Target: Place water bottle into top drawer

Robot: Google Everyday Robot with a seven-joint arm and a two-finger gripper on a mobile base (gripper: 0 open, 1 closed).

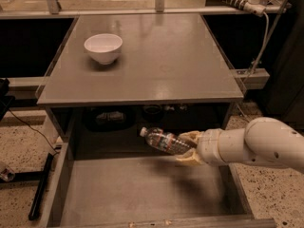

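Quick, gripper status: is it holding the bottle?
Gripper: shut on the bottle, held tilted over the open drawer.

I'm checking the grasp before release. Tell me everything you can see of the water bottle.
The water bottle is small, clear ribbed plastic with a pale cap and a label band. It is tilted near horizontal, cap to the left and slightly up, held in the air over the open top drawer. The gripper, reaching in from the right, is shut on its base end; nothing else touches it.
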